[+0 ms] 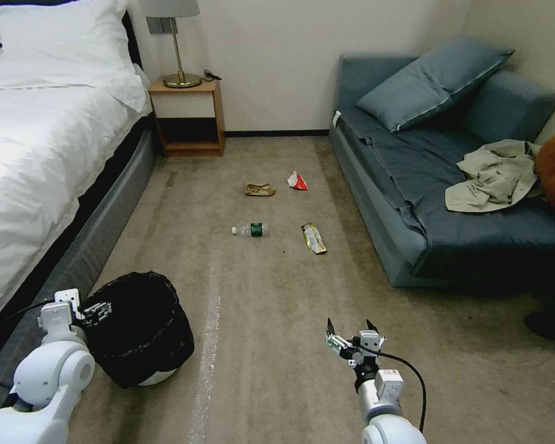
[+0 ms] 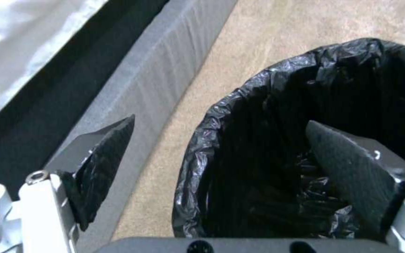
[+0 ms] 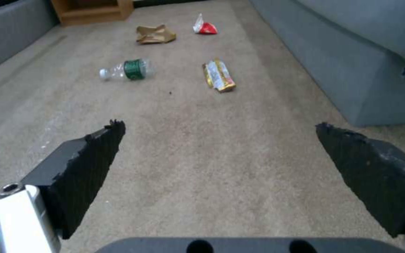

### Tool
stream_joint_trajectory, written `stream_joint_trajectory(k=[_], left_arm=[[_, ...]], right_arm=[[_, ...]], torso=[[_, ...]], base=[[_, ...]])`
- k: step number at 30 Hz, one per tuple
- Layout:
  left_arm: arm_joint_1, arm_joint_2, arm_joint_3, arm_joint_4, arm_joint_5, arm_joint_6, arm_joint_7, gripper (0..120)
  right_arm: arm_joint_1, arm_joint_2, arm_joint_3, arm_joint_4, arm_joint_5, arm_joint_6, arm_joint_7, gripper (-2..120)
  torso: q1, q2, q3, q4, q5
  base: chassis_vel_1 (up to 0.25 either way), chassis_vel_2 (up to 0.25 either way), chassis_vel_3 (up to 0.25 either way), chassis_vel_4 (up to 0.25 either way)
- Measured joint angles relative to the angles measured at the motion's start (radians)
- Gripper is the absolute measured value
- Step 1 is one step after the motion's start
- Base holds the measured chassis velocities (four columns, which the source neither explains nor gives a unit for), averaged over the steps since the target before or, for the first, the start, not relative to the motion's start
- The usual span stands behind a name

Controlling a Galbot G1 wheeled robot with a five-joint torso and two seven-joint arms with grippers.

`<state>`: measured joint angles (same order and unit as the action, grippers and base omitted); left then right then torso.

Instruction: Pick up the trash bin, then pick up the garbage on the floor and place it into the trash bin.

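Black-bagged trash bin (image 1: 143,333) not yet lifted: left gripper (image 2: 219,154) spread, straddling rim, needs clamping. Right gripper (image 1: 351,330) spread, idle w/ nothing held.

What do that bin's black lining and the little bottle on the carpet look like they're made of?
The trash bin's lining looks like thin black plastic film: glossy and finely crinkled, folded over the rim. The bottle seems clear plastic, see-through, with a green label and a white cap. Both can be seen clearly.
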<state>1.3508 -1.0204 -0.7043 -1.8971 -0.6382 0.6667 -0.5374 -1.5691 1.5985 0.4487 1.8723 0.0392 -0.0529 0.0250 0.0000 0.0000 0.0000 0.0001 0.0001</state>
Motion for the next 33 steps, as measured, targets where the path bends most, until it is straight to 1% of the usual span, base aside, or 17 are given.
stream_joint_trajectory(k=[1,3,7,8,10,12,21,25,26,27,28,29,30,31,33], left_arm=[[0.0,0.0,0.0,0.0,0.0,0.0,0.0,94],[-0.031,0.014,0.017,0.033,-0.03,0.017,-0.009,94],[-0.051,0.023,0.03,0.056,-0.04,0.024,-0.01,93],[-0.069,0.034,0.043,0.085,-0.043,0.029,-0.009,90],[-0.075,0.037,0.047,0.096,-0.043,0.03,-0.008,89],[-0.09,0.045,0.061,0.136,-0.042,0.03,-0.002,86],[-0.101,0.045,0.076,0.185,-0.035,0.031,0.014,86],[-0.105,0.041,0.083,0.203,-0.031,0.031,0.019,81],[-0.106,0.04,0.084,0.208,-0.027,0.031,0.022,79],[-0.106,0.038,0.086,0.214,-0.021,0.032,0.027,72],[-0.106,0.038,0.086,0.214,-0.021,0.032,0.027,72],[-0.106,0.038,0.086,0.217,-0.019,0.032,0.028,69],[-0.106,0.037,0.087,0.222,-0.016,0.032,0.031,63],[-0.106,0.037,0.087,0.222,-0.016,0.032,0.031,63],[-0.106,0.036,0.087,0.225,-0.011,0.03,0.036,52]], right_arm=[[0.0,0.0,0.0,0.0,0.0,0.0,0.0,100],[0.003,0.003,0.0,-0.003,-0.003,-0.002,0.0,100],[0.004,0.004,0.0,-0.004,-0.005,-0.003,-0.001,100],[0.004,0.006,0.001,-0.004,-0.008,-0.004,-0.001,100],[0.004,0.006,0.001,-0.004,-0.009,-0.005,0.0,100],[0.005,0.008,0.002,-0.004,-0.012,-0.007,-0.001,100],[0.004,0.008,-0.001,-0.002,-0.02,-0.007,-0.001,100],[0.001,0.008,-0.005,0.0,-0.027,-0.007,-0.001,100],[0.0,0.008,-0.005,0.001,-0.029,-0.007,-0.001,100],[-0.003,0.008,-0.006,0.003,-0.032,-0.007,-0.001,100],[-0.003,0.008,-0.006,0.003,-0.032,-0.007,-0.001,100],[-0.004,0.008,-0.007,0.004,-0.033,-0.007,-0.001,100],[-0.007,0.008,-0.008,0.006,-0.034,-0.007,-0.001,100],[-0.007,0.008,-0.008,0.006,-0.034,-0.007,-0.001,100],[-0.009,0.008,-0.009,0.009,-0.036,-0.007,-0.001,100]], torso=[[0.0,0.0,0.0,0.0,0.0],[0.0,0.0,0.0,-0.0001,-0.0005],[0.0,0.0,0.0,-0.0001,-0.0007],[0.0,0.0,0.0,-0.0002,-0.0008],[0.0,0.0,0.0,-0.0001,-0.0009],[0.0,0.0,0.0,-0.0001,-0.001],[0.0,0.0,0.0,0.0001,-0.0008],[0.0,0.0,0.0,0.0003,-0.0006],[0.0,0.0,0.0,0.0005,-0.0006],[0.0,0.0,0.0,0.0005,-0.0004],[0.0,0.0,0.0,0.0005,-0.0004],[0.0,0.0,0.0,0.0005,-0.0004],[0.0,0.0,0.0,0.0004,-0.0004],[0.0,0.0,0.0,0.0004,-0.0004],[0.0,0.0,0.0,0.0002,-0.0004]], base=[[0.0,0.0,0.0,0.0],[0.0,0.0,0.0,0.0],[0.0,0.0,0.0,0.0],[0.0,0.0,0.0,0.0],[0.0,0.0,0.0,0.0],[0.0,0.0,0.0,0.0],[0.0,0.0,0.0,0.0],[0.0,0.0,0.0,0.0],[0.0,0.0,0.0,0.0],[0.0,0.0,0.0,0.0],[0.0,0.0,0.0,0.0],[0.0,0.0,0.0,0.0],[0.0,0.0,0.0,0.0],[0.0,0.0,0.0,0.0],[0.0,0.0,0.0,0.0]])
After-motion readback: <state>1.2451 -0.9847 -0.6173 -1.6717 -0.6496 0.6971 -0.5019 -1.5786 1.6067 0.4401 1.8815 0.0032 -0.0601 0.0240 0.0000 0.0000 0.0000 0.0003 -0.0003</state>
